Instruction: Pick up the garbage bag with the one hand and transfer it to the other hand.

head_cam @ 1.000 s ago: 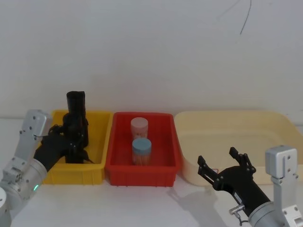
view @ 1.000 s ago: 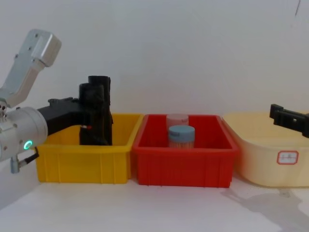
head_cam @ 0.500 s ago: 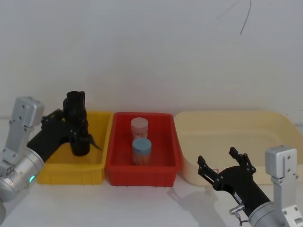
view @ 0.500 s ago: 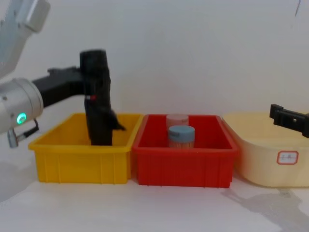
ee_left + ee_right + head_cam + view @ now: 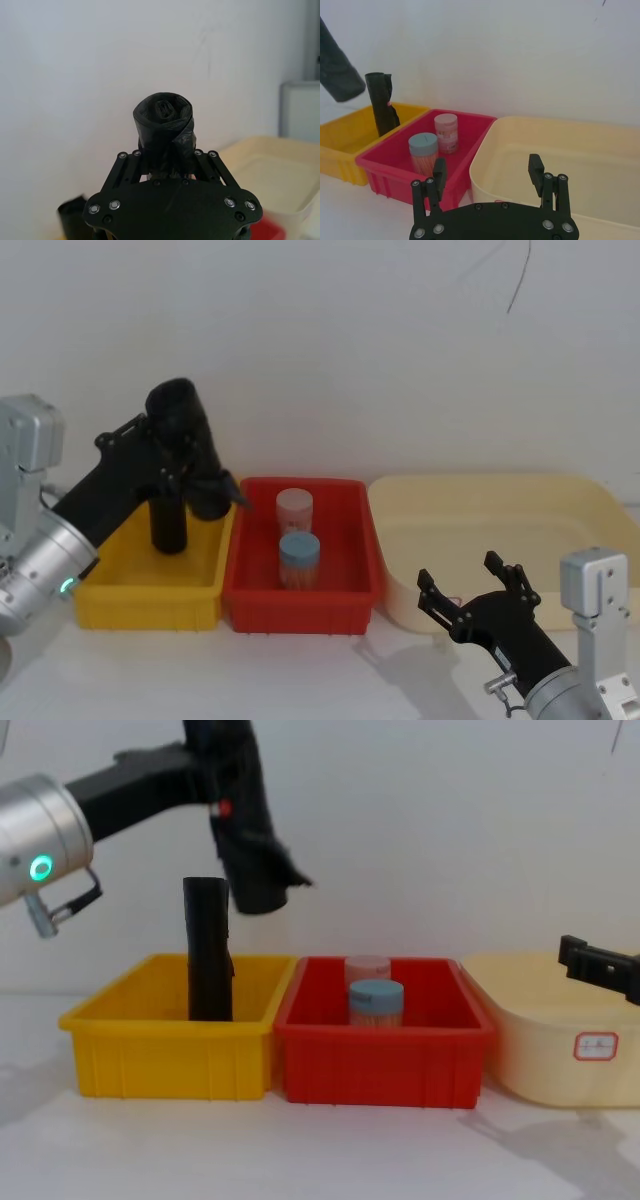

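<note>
Since the handoff comes next, what matters is the gap between the garbage bag (image 5: 252, 860) and the receiving claw. The left claw (image 5: 180, 455), the one on the wrist with the green light, is clenched on the upper part of the roll and holds it high in the air above the yellow bin (image 5: 165, 1055), clear of the rim. The roll's long axis is tilted, not plumb: in the chest view the lower free end swings out toward the red bin (image 5: 380, 1065) while the top leans back the other way. A slimmer black roll (image 5: 208, 950) stands upright in the yellow bin below it, apart from the held one. The right claw (image 5: 468, 585) sits low over the worktop (image 5: 300, 1150) in front of the cream bin (image 5: 530, 1060), fingers spread wide and gripping nothing, pointing forward. So from that claw the bag lies up and off to the left, well apart, with the whole red bin between them. My guess is the free lower end is the obvious thing for the right claw to take, since the left arm reaches up and forward with its fingers across the roll's upper half.
</note>
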